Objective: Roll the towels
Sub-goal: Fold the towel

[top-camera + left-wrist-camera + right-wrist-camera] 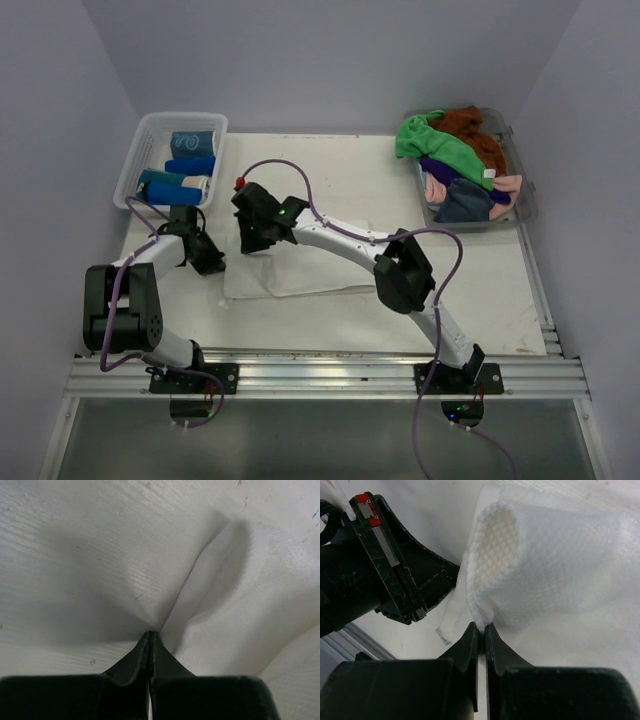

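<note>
Table (500,290): white towel (300,275) in both end effectors (151,636) (481,628)

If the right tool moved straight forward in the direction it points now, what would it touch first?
The white towel: the right tool pinches its edge, and the raised fold stands directly ahead. Depth beyond it is unclear.

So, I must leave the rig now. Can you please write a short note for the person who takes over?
Left pincer: shut on the white towel, near its left edge.
Right pincer: shut on the same towel's edge, which is raised and curled over.
The towel lies mid-table, not yet rolled.
Done: rolled towels, blue and teal, in the white basket.
Left: finish the white one, then the loose towels in the clear tub: green, rust-brown, purple, pink, grey.
</note>
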You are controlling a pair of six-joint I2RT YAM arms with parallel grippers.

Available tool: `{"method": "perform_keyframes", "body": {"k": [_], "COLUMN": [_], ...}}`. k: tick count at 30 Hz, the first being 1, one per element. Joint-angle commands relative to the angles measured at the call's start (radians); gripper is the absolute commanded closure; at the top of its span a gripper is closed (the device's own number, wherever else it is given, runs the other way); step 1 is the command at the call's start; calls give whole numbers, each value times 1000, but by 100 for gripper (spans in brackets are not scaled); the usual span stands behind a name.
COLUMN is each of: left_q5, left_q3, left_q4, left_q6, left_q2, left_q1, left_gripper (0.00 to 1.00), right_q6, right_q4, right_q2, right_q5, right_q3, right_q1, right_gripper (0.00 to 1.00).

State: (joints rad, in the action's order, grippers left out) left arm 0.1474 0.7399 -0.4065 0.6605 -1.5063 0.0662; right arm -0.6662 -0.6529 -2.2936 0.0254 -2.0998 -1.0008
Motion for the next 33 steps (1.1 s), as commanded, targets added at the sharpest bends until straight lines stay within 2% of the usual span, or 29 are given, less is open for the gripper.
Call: {"method": "perform_keyframes", "body": {"k": [1, 3, 4, 5, 6, 8, 10, 14, 15, 18, 21, 23, 26, 27, 30, 33], "left_q5": [-14, -14, -17, -22, -29, -34, -42, -63, -74, -78, -19, 4, 11, 11, 26, 46], "left_q3": [-25, -25, -24, -19, -13, 4, 24, 84, 91, 118, 125, 119, 124, 125, 157, 193], "left_q4": [18, 15, 11, 6, -5, -20, -46, -107, -129, -152, -143, -129, -92, -56, 0, 15], "left_q6": [-15, -15, -13, -12, -13, -16, -27, -62, -65, -76, -84, -84, -75, -70, -47, -29], "left_q2": [-23, -22, -16, -11, -3, 14, 27, 66, 78, 126, 155, 169, 182, 184, 156, 74], "left_q1": [6, 6, 6, 6, 7, 9, 14, 52, 58, 66, 64, 52, 0, -53, -169, -201], "left_gripper": [100, 100, 100, 100, 100, 100, 100, 100, 100, 99, 97, 96, 94, 93, 93, 93], "right_q6": [-24, -38, -36, -33, -32, -20, -3, 10, 7, 8, 1, 0, 29, 40, 80, 117], "right_q4": [99, 133, 151, 162, 176, 214, 237, 295, 311, 340, 348, 345, 303, 286, 228, 196], "right_q2": [-23, -30, -43, -43, -41, -1, 70, 224, 259, 368, 454, 493, 531, 530, 500, 451], "right_q5": [-91, -151, -172, -194, -238, -249, -220, -151, -145, -140, -137, -130, -98, -84, -64, -35], "right_q3": [-46, -43, -48, -54, -49, -13, 35, 280, 325, 492, 642, 725, 776, 776, 756, 722], "right_q1": [-12, -12, -12, -12, -12, -12, -9, 36, 66, 122, 232, 275, 355, 385, 433, 474], "right_gripper": [100, 98, 81, 72, 54, 45, 40, 47, 53, 62, 80, 83, 90, 93, 94, 94]}}
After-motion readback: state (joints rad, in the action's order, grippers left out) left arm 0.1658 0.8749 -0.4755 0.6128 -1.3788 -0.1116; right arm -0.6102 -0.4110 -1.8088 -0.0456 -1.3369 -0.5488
